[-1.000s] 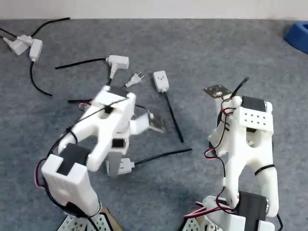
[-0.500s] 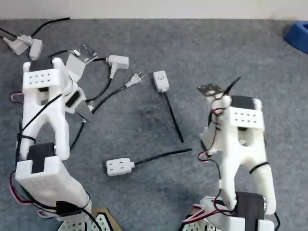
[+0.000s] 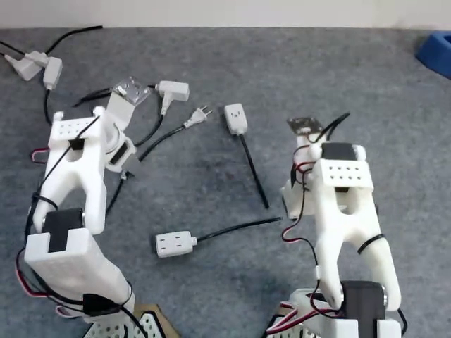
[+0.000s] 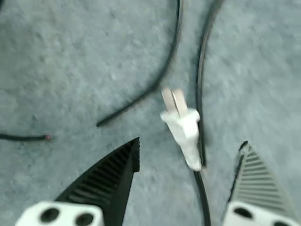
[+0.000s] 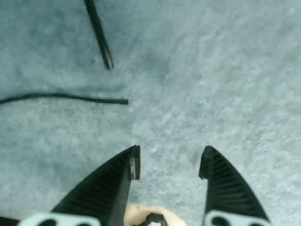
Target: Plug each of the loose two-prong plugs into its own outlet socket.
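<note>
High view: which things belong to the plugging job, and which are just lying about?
Job in hand:
two-prong plug
angled white plug
small outlet socket
long outlet socket

Lying about:
blue object

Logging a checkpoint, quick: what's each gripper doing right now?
Left gripper: open, empty, over a two-prong plug.
Right gripper: open, empty.

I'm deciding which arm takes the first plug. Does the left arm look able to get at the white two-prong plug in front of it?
Probably yes. The left gripper is open, and the two-prong plug lies on the carpet in line with the gap between its fingers; nothing covers it.
</note>
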Available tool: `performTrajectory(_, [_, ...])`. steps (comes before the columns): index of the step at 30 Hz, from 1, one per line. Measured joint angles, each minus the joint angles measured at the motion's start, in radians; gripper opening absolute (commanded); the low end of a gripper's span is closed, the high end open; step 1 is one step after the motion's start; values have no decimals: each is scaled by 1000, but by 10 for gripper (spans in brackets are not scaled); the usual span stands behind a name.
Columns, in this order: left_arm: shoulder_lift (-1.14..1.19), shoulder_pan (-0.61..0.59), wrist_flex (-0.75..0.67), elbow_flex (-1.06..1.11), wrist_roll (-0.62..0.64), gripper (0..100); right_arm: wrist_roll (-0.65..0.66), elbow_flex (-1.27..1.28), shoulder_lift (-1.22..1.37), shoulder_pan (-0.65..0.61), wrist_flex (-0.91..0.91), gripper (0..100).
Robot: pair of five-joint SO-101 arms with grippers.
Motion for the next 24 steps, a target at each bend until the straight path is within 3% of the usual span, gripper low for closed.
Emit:
performTrajectory(7, [35, 0, -215, 38, 48, 316, 2, 64, -12, -81, 6, 214])
performTrajectory(12, [190, 0, -204, -66, 84, 220, 2, 64, -20, -89, 2, 214])
performTrajectory(24, [373, 11, -163, -235, 86, 126, 2, 71, -265, -98, 89, 214])
